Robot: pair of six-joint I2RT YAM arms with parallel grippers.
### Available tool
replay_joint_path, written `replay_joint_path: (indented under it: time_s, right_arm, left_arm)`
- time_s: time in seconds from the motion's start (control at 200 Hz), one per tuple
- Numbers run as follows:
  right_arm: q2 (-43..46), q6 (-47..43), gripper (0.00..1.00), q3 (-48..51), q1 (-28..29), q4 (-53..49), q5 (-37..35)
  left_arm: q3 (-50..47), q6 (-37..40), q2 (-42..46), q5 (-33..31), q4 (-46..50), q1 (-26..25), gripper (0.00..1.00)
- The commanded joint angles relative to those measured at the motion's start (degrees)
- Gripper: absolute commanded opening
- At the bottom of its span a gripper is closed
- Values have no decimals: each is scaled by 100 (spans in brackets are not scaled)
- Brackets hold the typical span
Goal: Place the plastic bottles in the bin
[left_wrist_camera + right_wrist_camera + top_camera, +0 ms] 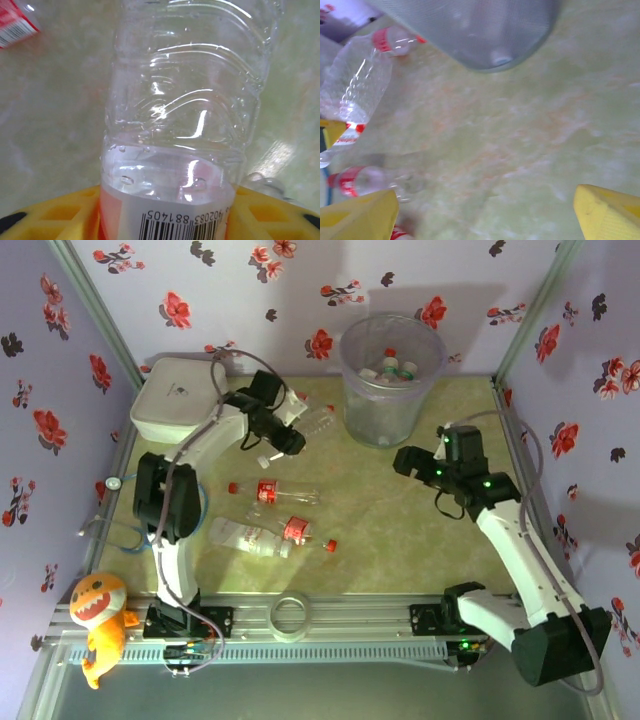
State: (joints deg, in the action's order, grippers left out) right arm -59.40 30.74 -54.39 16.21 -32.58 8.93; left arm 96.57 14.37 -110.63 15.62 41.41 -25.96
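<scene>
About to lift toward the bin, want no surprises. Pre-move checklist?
1. Left gripper shut on bottle: ok.
2. Bottle sits between both fingers: ok.
3. Bin upright, mouth unblocked: ok.
4. Bottles inside lie below the rim: ok.
5. Right gripper open, empty: ok.
6. Grip firm enough for the lift: cannot tell.

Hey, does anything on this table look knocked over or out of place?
Loose plastic bottles lie on their sides mid-table, outside the bin. An orange toy fish sits at the near-left corner, unrelated to the sorting.
</scene>
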Motion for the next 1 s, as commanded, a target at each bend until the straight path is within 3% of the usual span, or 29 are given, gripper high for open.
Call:
replay_joint_path:
  time_s: [0.0,0.18,0.275,0.42,0.675,0.995]
  right_arm:
    - [-181,809,91,91,459,1233,245]
    - [-751,1485,92,155,986,2759,268]
    - [-1158,1494,92,-109,1216,2975,248]
    - [-1639,1476,92,-396,1374,3189,267]
    - [-2063,1692,88,-508,1394,3542,304]
    - [-2529,1729,87,-726,1454,3416,353]
  left_arm:
    - [-260,-699,552,63,-341,18,52]
    - [-1102,-2193,1393,880,-1282,-83,51]
    - [-1558,-2875,1623,1336,-1842,-205,52]
    - [-2198,-3380,1946,1410,-2515,-532,52]
    - [-2887,-3746,2168,1510,-3465,-858,53]
    - [-2877,-3432,2168,1508,-3684,-1087,53]
